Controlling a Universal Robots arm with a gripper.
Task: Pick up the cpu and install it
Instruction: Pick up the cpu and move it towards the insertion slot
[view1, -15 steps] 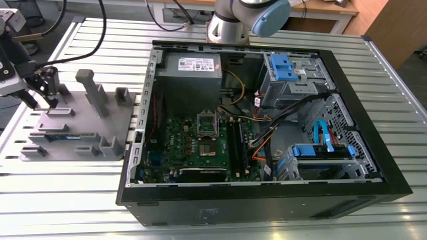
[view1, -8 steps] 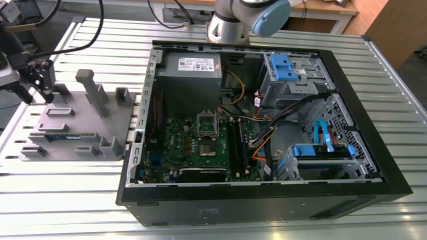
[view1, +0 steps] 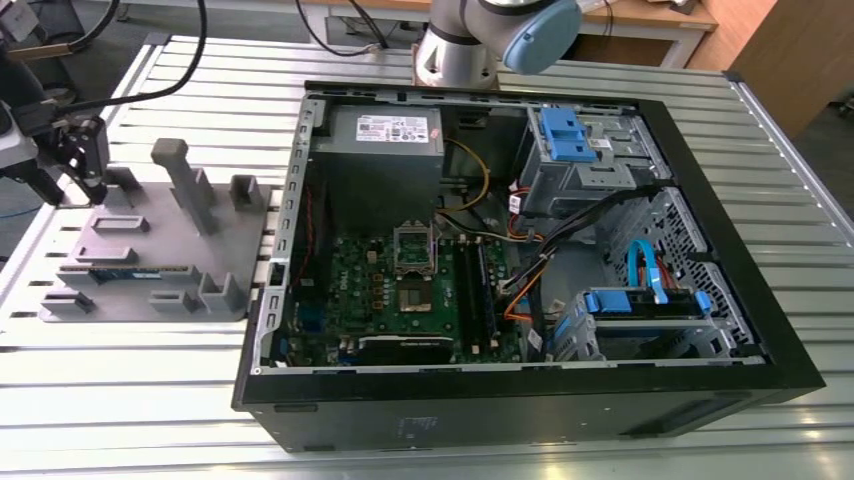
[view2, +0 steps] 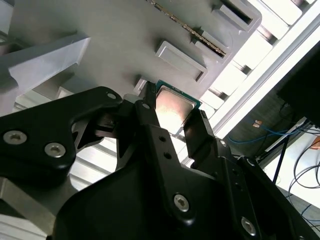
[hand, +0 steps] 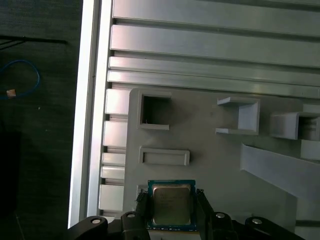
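The cpu (hand: 171, 206) sits between the gripper's (hand: 171, 199) fingers, which appear to pinch it by two opposite edges, at the grey fixture tray (hand: 220, 155) on the exterior view's left, well apart from the open computer case (view1: 534, 400). It is held clear of the tray. A good lift holds the chip level, by its edges alone, rising straight

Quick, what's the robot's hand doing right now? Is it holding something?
Gripper: closed on the cpu, its fingers against two opposite edges of the chip, over the grey tray.
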